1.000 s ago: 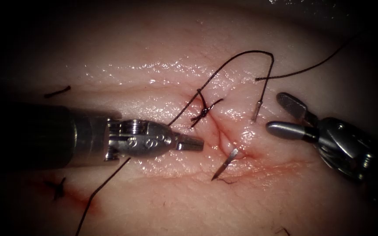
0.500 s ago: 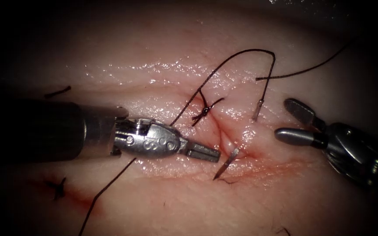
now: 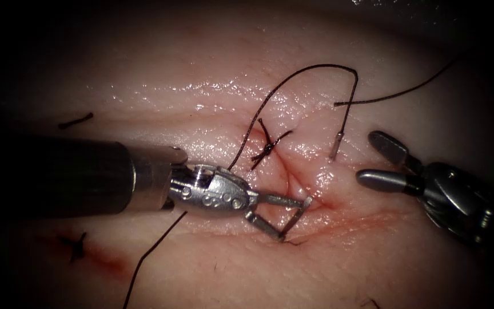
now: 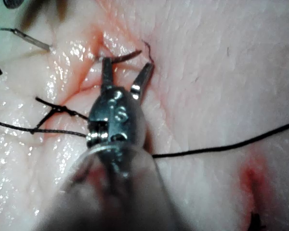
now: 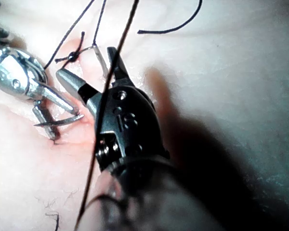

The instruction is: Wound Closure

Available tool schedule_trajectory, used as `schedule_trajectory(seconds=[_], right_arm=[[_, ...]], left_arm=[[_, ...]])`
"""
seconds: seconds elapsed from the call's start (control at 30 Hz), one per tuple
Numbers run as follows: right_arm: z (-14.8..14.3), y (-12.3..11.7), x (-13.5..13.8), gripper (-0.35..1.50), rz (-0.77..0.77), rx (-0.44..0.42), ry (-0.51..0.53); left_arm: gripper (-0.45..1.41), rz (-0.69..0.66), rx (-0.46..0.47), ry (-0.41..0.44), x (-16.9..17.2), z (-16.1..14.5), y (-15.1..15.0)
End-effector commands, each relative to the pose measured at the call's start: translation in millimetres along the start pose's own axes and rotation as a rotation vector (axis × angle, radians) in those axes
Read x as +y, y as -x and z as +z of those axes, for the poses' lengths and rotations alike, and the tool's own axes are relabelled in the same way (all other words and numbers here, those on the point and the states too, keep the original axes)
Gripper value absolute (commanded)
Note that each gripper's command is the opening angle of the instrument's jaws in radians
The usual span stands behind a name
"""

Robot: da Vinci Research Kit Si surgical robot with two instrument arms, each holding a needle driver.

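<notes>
The needle point(image 3: 294, 218), a thin silver curve, sits in the tissue point(image 3: 201, 68) with both ends out: its pointed end rises from the skin just left of the cut point(image 3: 289, 171) and slants toward 7 o'clock, while its blunt tail point(image 3: 336, 146) stands clear on the cut's right, toward 2 o'clock from the point. The buried middle cannot be seen.

The left tool point(image 3: 281, 216) reaches in from 9 o'clock with its jaws spread wide, one on each side of the pointed end, and holds nothing. The left wrist view point(image 4: 126, 77) shows the same spread, the needle tip lying just beyond the jaw tips. The right tool point(image 3: 375, 157), entering from 4 o'clock, rests with its jaws wide apart and empty, near the tail but not touching it.

Dark thread point(image 3: 315, 71) arcs up from the tail, over toward 12 o'clock, then runs down past a tied knot point(image 3: 265, 147) and under the left tool toward 7 o'clock. A cut end point(image 3: 75, 120) lies at 9 o'clock. Red fluid point(image 3: 101, 257) stains an older stitch point(image 3: 77, 246) at 8 o'clock.
</notes>
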Motion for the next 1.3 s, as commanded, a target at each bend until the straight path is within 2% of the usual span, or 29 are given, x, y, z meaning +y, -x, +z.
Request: schedule_trajectory(seconds=[0.03,0.17,0.47,0.5,0.7,0.87,0.97,1.03,1.1,1.17,1.23,1.27,1.3], right_arm=[[0.8,0.6,-0.2,1.23,0.0,-0.002,-0.002],[0.9,1.0,-0.2,1.21,-0.003,-0.007,-0.001],[1.0,1.4,0.0,1.19,-0.008,-0.012,-0.004],[1.0,1.4,0.0,1.19,-0.008,-0.012,-0.004],[1.2,2.1,0.1,1.14,-0.015,-0.021,-0.001],[1.5,2.9,0.4,1.11,-0.024,-0.035,0.005],[1.5,3.2,0.6,1.11,-0.034,-0.034,0.005],[1.5,3.3,0.7,1.09,-0.03,-0.036,0.006],[1.6,3.4,0.7,1.09,-0.025,-0.036,0.005],[1.6,3.4,0.6,1.08,-0.025,-0.035,0.005],[1.6,3.4,0.6,1.06,-0.025,-0.035,0.006],[1.7,3.4,0.6,1.06,-0.025,-0.035,0.006],[1.7,3.4,0.6,1.04,-0.025,-0.035,0.006]], left_arm=[[0.49,-0.002,-0.003,-0.004,-0.1,0.7,0.5],[0.37,-0.003,-0.005,-0.008,-0.4,0.9,0.5],[0.32,0.014,-0.007,-0.013,-1.1,2.2,0.0],[0.34,0.015,-0.006,-0.013,-1.2,2.3,0.0],[0.76,0.021,-0.004,-0.013,-1.2,1.8,-0.4],[0.89,0.042,-0.007,-0.018,-1.1,2.0,-1.1],[0.89,0.051,-0.008,-0.021,-1.2,2.4,-1.5],[0.84,0.05,-0.01,-0.024,-1.4,2.7,-1.6],[0.67,0.051,-0.012,-0.022,-1.6,2.9,-1.3],[0.64,0.053,-0.011,-0.02,-1.7,2.7,-1.0],[0.52,0.056,-0.009,-0.022,-2.0,2.5,-0.5],[0.32,0.063,-0.009,-0.025,-2.0,2.4,-0.3],[-0.06,0.053,-0.014,-0.032,-2.1,2.3,-0.1]])
